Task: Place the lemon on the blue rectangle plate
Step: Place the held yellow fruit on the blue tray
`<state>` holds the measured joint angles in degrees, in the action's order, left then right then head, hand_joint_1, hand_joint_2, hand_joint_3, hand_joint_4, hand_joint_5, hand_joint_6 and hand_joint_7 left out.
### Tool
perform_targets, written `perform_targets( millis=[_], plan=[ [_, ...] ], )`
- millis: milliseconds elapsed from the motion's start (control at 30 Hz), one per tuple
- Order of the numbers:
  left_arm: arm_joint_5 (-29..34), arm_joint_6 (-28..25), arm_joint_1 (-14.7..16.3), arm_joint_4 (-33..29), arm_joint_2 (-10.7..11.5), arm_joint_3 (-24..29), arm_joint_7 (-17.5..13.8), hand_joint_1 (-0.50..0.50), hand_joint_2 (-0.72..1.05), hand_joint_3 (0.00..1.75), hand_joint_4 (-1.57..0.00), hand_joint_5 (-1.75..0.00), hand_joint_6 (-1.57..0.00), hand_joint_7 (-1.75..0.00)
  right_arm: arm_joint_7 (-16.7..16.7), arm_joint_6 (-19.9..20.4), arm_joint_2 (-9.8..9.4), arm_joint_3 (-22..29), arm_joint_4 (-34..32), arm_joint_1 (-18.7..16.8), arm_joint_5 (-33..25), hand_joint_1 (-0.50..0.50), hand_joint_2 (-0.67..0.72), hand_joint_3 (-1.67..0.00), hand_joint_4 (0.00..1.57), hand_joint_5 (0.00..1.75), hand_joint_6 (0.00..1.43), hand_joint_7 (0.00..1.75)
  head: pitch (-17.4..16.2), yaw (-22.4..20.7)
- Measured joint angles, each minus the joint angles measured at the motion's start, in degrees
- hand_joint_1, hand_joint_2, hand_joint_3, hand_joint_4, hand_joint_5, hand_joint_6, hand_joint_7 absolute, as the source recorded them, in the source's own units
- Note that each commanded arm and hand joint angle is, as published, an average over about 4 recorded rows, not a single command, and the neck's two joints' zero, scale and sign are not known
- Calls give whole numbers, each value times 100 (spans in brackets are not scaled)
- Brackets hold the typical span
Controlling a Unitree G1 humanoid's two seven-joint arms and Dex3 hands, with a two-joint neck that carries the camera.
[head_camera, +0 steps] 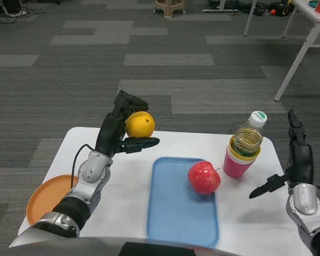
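Right now the carry is in hand: the left hand (124,128), left of centre in the frame, grasps the lemon (140,125) between its upper fingers and the thumb beneath, holding it lifted above the white table (122,186). The lemon hangs just above and to the left of the blue rectangle plate (178,213), near the plate's upper left corner but not yet over it.

By my reading the pick is done and the placing remains. The next move calls for swinging the fruit toward the lower right of the frame, over the bare blue surface, lowering it and then letting the fingers go.

A red apple (204,177) already sits on the plate's upper right part, so the free lower and left area looks the safer landing; a round lemon set close to the apple or the rim may roll. Right of the plate stands a pink cup (239,164) with a yellow inner cup and a bottle (250,133) in it, apart from the likely path. An orange round plate (48,197) lies at the lower left table edge. The right hand (296,160) waits at the right edge, fingers released and spread, holding nothing.
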<state>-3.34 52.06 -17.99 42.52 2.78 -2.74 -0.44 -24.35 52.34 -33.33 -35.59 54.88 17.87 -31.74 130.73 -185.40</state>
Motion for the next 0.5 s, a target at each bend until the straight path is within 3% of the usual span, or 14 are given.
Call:
perform_targets(
  millis=[200,500],
  plan=[
    [35,120,227,-290,-24,-119,24,43,105,7,0,-133,-1,-164,-5,0,0,-61,-96,0,7,-46,53,0,0,0,0,0,-27,-120],
    [40,120,245,-290,-21,-121,25,43,105,7,0,-133,-3,-164,-5,0,0,-75,-97,0,6,-46,58,0,0,0,0,0,-40,-133]
  ],
)
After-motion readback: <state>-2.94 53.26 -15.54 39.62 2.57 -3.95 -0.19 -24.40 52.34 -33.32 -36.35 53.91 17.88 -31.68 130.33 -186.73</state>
